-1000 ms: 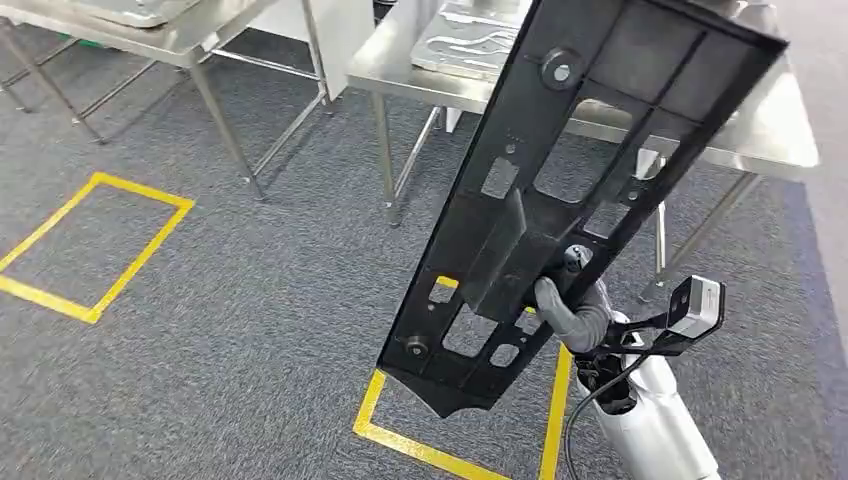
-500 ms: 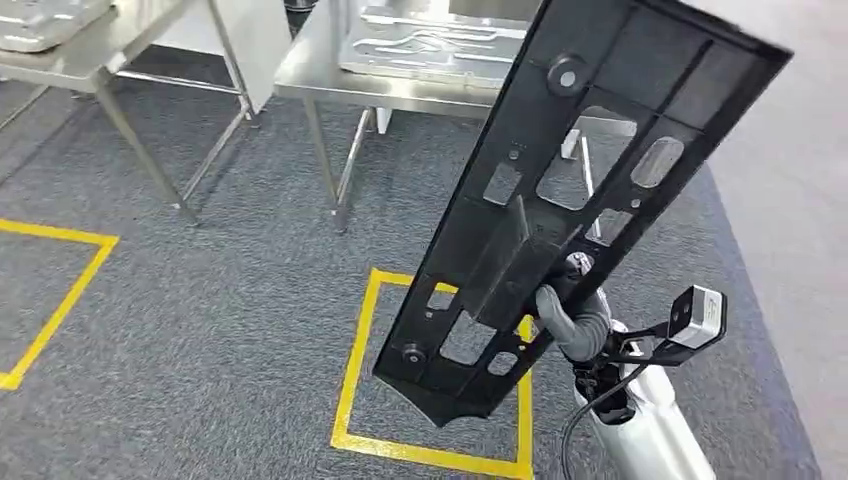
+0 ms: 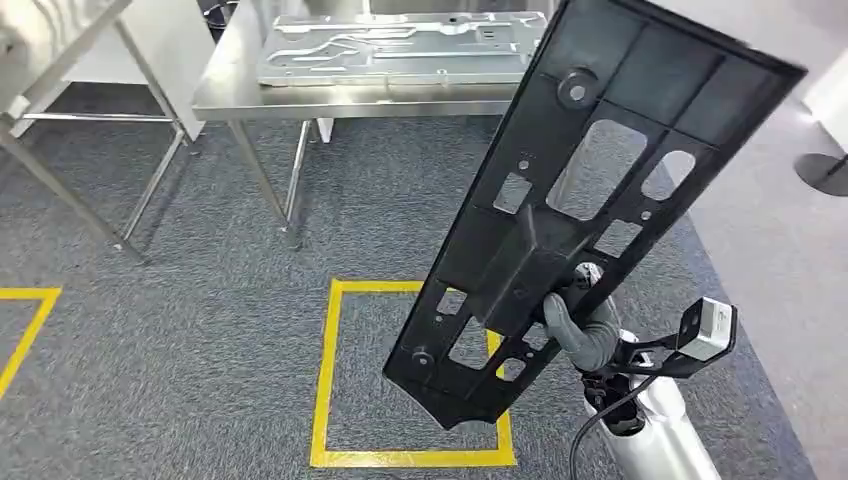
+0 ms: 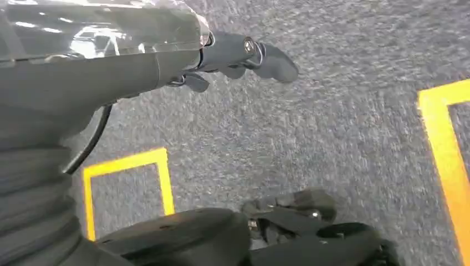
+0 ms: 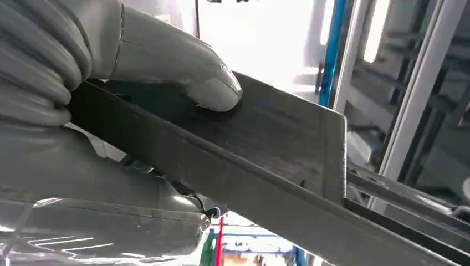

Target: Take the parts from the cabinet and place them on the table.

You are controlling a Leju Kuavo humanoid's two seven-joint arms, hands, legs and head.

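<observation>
Head view: right hand (image 3: 578, 322) grips a long black plastic panel with cut-outs (image 3: 590, 200) by its central rib, held tilted above grey carpet, near the steel table (image 3: 300, 98) that already carries a stamped silver metal sheet (image 3: 400, 45). Left wrist view: left hand (image 4: 244, 55) hangs over carpet, fingers loosely curled, holding nothing. Right wrist view: grey thumb (image 5: 188, 72) presses the panel's flat rib. Panel looks stiff, light but long, so likely to swing; the rib seems the best hold.

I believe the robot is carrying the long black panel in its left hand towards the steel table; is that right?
Not quite: the head view shows the right hand gripping the long black panel, not the left. The rest stands; the steel table lies ahead.
</observation>
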